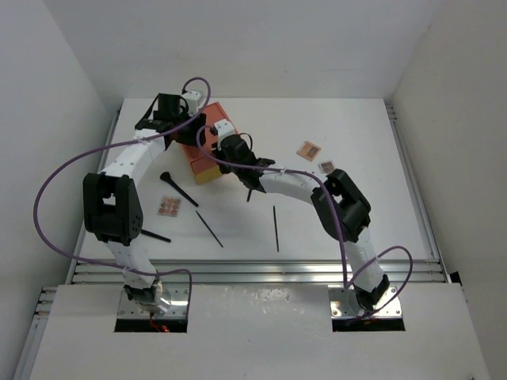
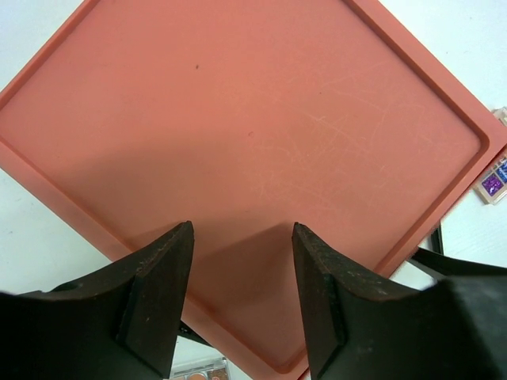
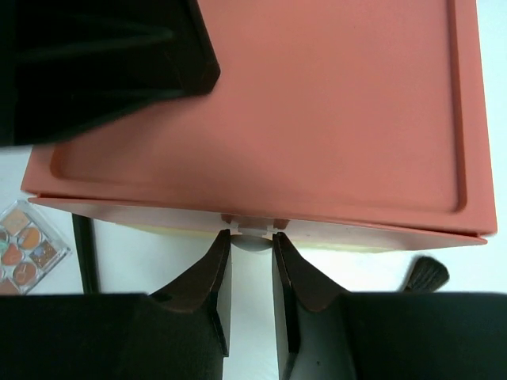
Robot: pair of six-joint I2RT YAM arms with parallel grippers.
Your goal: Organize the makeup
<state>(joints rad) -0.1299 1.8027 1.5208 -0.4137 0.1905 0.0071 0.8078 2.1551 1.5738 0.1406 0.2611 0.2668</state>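
The left gripper, fingers apart, hangs over the box toward the far-left corner. The right gripper pinches the box's drawer knob. Nearer, the brush lies diagonally, flared head toward the far-left corner, beside a palette. Another palette sits in open room rightwards.
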